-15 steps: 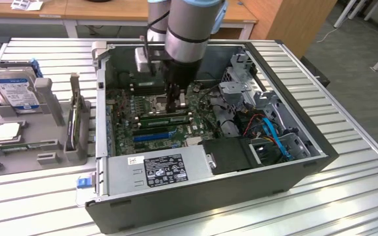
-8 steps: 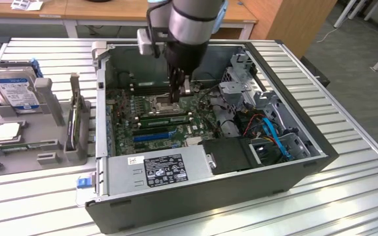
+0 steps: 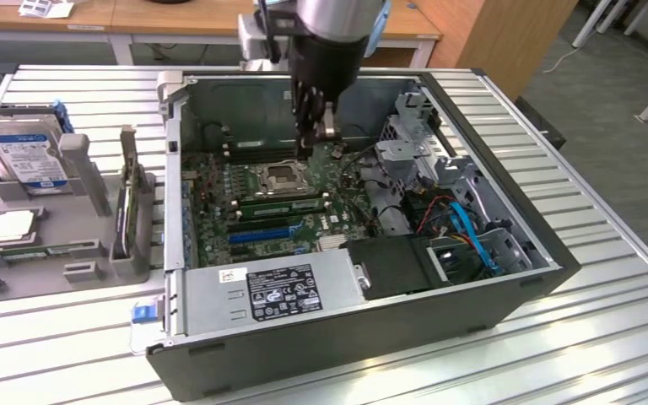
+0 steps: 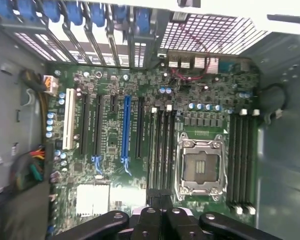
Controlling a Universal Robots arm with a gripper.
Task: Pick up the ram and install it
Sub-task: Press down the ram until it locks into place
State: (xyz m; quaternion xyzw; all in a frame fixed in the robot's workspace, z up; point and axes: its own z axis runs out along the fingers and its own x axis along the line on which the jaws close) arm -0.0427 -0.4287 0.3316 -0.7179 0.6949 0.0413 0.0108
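The silver power supply [image 3: 262, 291] with its black label sits in the corner of the open computer case [image 3: 526, 278] nearest the exterior view. The case lies on its side on a slatted metal desk [image 3: 65, 337].

Just outside the case, on the exterior view's left, a grey fixture [image 3: 31, 253] rests on the desk. It holds a hard drive [image 3: 26, 156] standing upright at the far end, and a flat square chip [image 3: 11, 226] lies nearer. An upright grey holder [image 3: 131, 219] stands between these and the case wall.

Inside the case, the green motherboard [image 3: 234, 224] covers the floor, with a blue expansion slot [image 3: 262, 234] towards the power supply. The metal processor socket [image 3: 279, 175] lies near the middle of the case. The ram [image 3: 284, 202] is a green stick seated along a memory slot just beside the socket, on the side towards the power supply.

The tool [image 3: 321, 135] hangs down into the case over the near side of the socket, apart from the ram. Its fingers are pressed together and nothing can be seen between them. In the wrist view the tool [image 4: 162, 220] points down at the board beside the socket [image 4: 200, 167].

Towards the exterior view's right inside the case are a black box [image 3: 397, 266], drive cages and blue cables [image 3: 471, 240].
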